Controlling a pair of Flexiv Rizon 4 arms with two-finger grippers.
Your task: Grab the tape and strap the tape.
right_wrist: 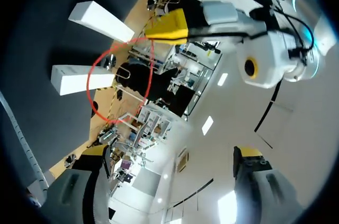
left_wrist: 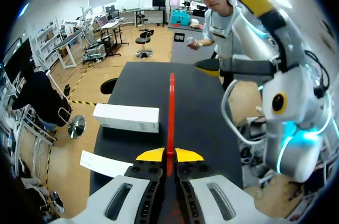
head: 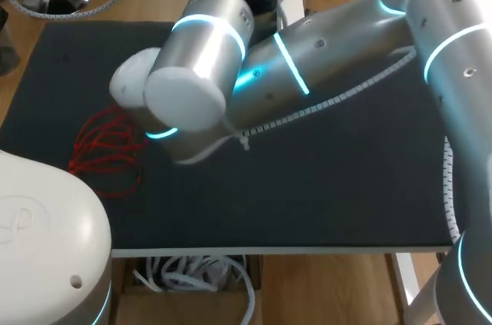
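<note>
A thin red tape point(left_wrist: 171, 108) runs straight ahead from my left gripper point(left_wrist: 169, 155), which is shut on its near end above the black table mat point(left_wrist: 198, 110). In the right wrist view the same tape point(right_wrist: 90, 91) curls into a loop that hangs from my left gripper point(right_wrist: 168, 26). My right gripper point(right_wrist: 172, 155) stands wide open with nothing between its fingers, a little apart from the loop. From the left wrist it shows as my right gripper point(left_wrist: 233, 28) beyond the tape's far end. In the head view my right arm point(head: 307, 64) hides my left gripper, and my right gripper is out of view.
A tangle of red tape point(head: 104, 144) lies on the left part of the mat point(head: 323, 187). A long white box point(left_wrist: 127, 118) lies beside the held tape, with a second white box point(left_wrist: 103, 163) at the mat's edge. Two white boxes point(right_wrist: 100, 20) point(right_wrist: 79, 78) appear in the right wrist view.
</note>
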